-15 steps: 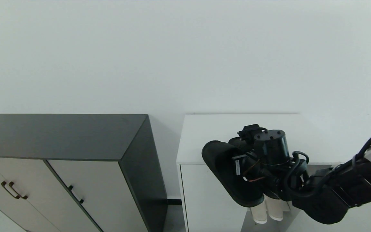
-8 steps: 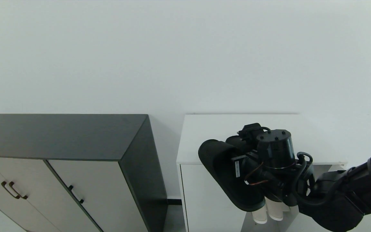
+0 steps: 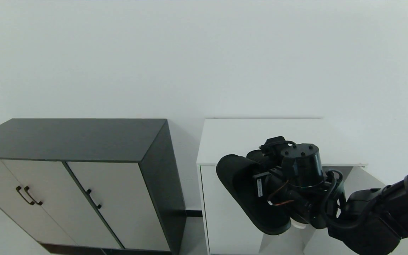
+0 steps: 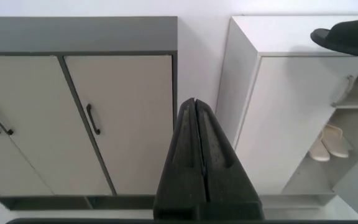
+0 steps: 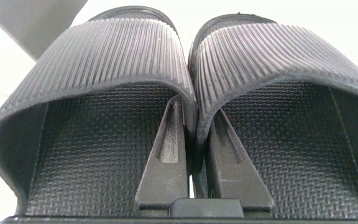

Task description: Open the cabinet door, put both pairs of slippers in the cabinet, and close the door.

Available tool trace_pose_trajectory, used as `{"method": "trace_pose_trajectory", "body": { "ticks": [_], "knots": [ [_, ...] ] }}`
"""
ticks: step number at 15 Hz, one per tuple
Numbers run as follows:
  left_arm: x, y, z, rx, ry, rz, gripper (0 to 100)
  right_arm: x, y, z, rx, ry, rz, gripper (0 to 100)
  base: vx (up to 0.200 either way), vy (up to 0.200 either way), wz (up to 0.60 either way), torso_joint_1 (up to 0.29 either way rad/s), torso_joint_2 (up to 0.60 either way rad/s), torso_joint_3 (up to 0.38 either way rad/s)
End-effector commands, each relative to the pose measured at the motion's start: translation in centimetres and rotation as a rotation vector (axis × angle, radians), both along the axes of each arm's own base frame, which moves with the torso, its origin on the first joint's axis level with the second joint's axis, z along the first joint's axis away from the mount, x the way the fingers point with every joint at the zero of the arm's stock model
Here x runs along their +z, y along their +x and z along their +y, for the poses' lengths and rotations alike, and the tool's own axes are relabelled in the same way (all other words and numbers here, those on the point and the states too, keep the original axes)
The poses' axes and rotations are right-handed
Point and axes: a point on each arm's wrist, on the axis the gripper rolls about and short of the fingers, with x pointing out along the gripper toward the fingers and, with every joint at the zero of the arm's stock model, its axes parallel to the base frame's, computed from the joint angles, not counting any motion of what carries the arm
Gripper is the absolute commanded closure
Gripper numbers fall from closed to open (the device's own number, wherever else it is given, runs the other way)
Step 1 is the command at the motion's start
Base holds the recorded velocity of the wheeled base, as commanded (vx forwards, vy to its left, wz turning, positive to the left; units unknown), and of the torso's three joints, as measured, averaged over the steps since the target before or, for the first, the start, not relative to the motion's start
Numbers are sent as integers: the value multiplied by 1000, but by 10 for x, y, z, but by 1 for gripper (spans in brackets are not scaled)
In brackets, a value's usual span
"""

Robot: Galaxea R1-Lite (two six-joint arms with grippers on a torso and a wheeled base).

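No legible text, numbers or signs. Only candidate is a small white sticker (image 3: 259,187) on the right arm (image 3: 367,216), just beside the black slippers (image 3: 246,193). Its print is too small to make out.

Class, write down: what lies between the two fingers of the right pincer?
The adjoining inner edges of the black slippers, clamped together. The right pincer has one finger inside each slipper. The right wrist view shows this.

Bright, even, diffuse light; soft shadow beside dark cabinet (image 3: 80,177).
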Motion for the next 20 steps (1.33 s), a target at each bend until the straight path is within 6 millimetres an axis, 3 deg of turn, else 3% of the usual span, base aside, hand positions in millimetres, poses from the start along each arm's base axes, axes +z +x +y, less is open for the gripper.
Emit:
{"method": "trace_pose_trajectory", "body": {
  "ticks": [1, 4, 16, 20],
  "knots": [
    [0, 0, 0, 0, 0, 1, 100, -2, 0, 2, 3, -3, 3, 100, -200, 0, 0, 2, 2, -2],
    [0, 0, 0, 0, 1, 1, 100, -5, 0, 4, 8, -10, 10, 100, -200, 0, 0, 1, 2, -1],
    [0, 0, 0, 3, 0, 1, 100, -6, 0, 4, 8, -13, 13, 100, 0, 0, 0, 0, 0, 0],
    [0, 0, 0, 3, 0, 1, 100, -6, -1, 4, 8, -11, 12, 100, 0, -200, 0, 4, 4, 4]
  ]
}}
